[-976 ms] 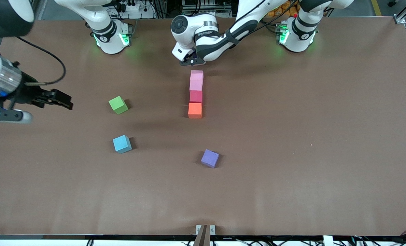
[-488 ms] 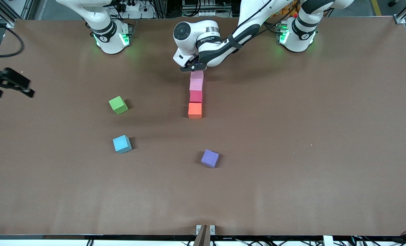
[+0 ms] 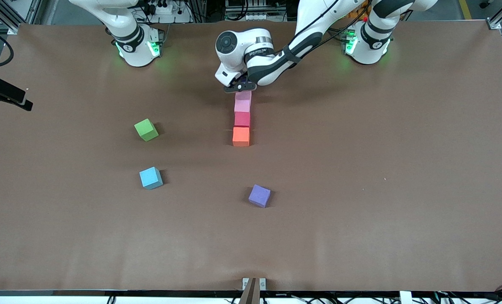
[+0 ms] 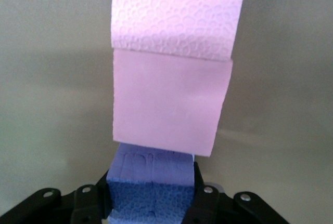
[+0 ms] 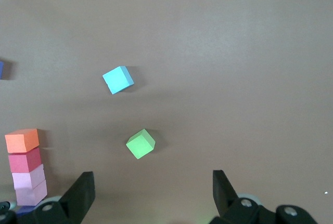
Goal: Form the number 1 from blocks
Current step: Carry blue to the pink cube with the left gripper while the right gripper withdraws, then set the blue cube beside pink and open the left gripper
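A straight column lies mid-table: orange block [image 3: 241, 136] nearest the front camera, then red block [image 3: 242, 119], then two pink blocks [image 3: 242, 106] [image 3: 243, 95]. My left gripper [image 3: 239, 86] is at the column's end toward the robots' bases, partly covering the last pink block [image 4: 171, 109]. It is shut on a purple block [image 4: 151, 180], which adjoins that pink block. A second purple block [image 3: 259, 196] lies alone, nearer the front camera. My right gripper [image 3: 6, 96] hangs open at the right arm's end of the table, holding nothing [image 5: 151, 193].
A green cube [image 3: 146, 129] and a light blue cube [image 3: 150, 177] sit toward the right arm's end, the blue one nearer the front camera. Both arm bases stand along the table's edge farthest from the front camera.
The left gripper has come down to the last pink block with the purple block in it. The right arm has pulled back toward its end of the table.
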`<state>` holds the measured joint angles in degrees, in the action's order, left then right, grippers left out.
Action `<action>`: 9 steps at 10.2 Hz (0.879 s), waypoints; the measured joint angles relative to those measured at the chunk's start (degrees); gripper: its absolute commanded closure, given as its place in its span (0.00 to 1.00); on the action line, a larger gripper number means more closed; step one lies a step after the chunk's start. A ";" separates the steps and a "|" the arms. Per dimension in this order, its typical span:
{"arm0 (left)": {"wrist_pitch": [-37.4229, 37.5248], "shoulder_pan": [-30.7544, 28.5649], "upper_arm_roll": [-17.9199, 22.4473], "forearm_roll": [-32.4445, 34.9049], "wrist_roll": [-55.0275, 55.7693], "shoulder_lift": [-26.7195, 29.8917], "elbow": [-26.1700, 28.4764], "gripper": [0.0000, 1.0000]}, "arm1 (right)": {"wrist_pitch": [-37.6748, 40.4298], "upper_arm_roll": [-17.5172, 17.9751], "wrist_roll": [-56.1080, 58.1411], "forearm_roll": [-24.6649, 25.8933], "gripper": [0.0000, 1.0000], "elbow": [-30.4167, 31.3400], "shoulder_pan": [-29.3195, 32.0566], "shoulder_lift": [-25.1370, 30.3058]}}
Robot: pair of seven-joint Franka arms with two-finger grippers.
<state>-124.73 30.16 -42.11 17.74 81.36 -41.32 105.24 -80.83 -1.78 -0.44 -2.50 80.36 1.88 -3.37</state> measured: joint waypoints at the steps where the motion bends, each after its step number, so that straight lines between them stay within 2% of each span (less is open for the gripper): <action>1: -0.02 0.00 0.13 0.00 -0.83 -0.37 -0.41 1.00 | 0.03 1.72 0.01 1.78 0.00 0.11 -0.24 0.00; 3: -0.08 0.19 0.29 0.00 -1.19 -1.01 -1.19 1.00 | 0.45 3.56 -0.04 2.87 0.00 0.15 -0.52 0.03; 5: -0.09 1.55 2.07 0.00 -1.20 -1.13 -1.83 1.00 | -0.32 3.49 -0.04 2.89 0.00 0.66 -0.49 0.06; 6: -0.10 2.23 3.04 0.00 -1.20 -1.17 -2.05 0.85 | -2.31 3.48 -0.04 2.89 0.00 1.42 -0.49 0.20; 7: -0.10 2.40 3.31 0.00 -1.20 -1.18 -2.14 0.01 | -3.95 3.45 -0.04 2.89 0.00 2.22 -0.49 0.35; 9: -0.10 2.49 3.42 0.00 -1.25 -1.18 -2.17 0.00 | -4.45 3.43 -0.04 2.89 0.00 2.74 -0.49 0.40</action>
<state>-124.84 32.65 -38.69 17.74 80.11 -42.50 103.07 -85.28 1.65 -0.47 0.39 83.09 1.39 -2.98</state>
